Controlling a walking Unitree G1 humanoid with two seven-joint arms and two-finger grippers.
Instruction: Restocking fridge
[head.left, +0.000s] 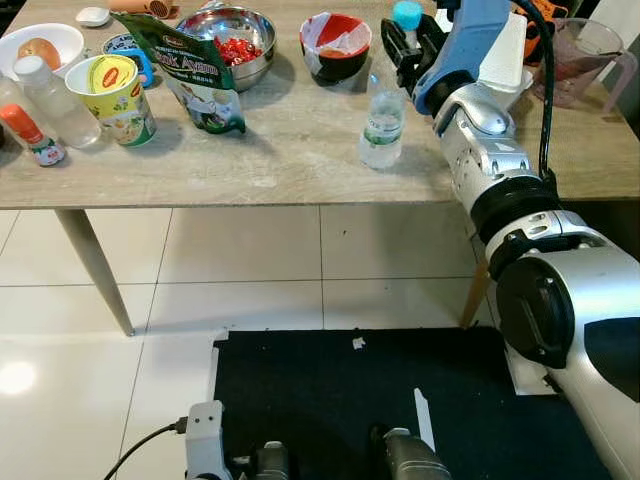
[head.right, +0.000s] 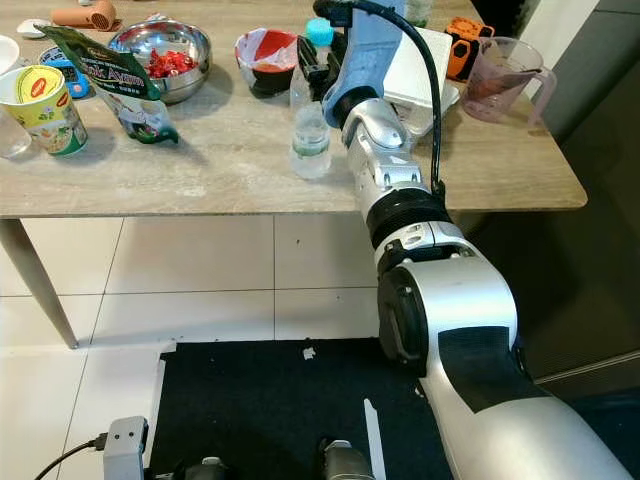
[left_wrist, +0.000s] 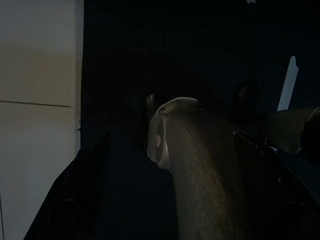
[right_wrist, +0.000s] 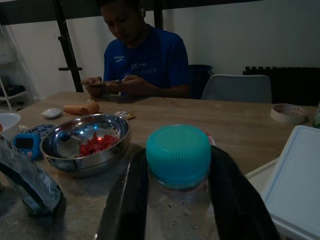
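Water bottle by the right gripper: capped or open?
Capped. The teal cap sits on the bottle, which stands upright on the table between the right gripper's fingers.

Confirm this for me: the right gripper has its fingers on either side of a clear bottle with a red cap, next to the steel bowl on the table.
Not quite: the cap is teal-blue, not red. The right wrist view shows the right gripper with its fingers on either side of the clear bottle, and the steel bowl beside it on the table.

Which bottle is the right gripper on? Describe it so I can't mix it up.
On the wooden table, look right of centre, beside the red-and-black bowl. The clear bottle there stands upright between the right gripper fingers. Its teal cap sets it apart from the white-capped bottle at the left end.
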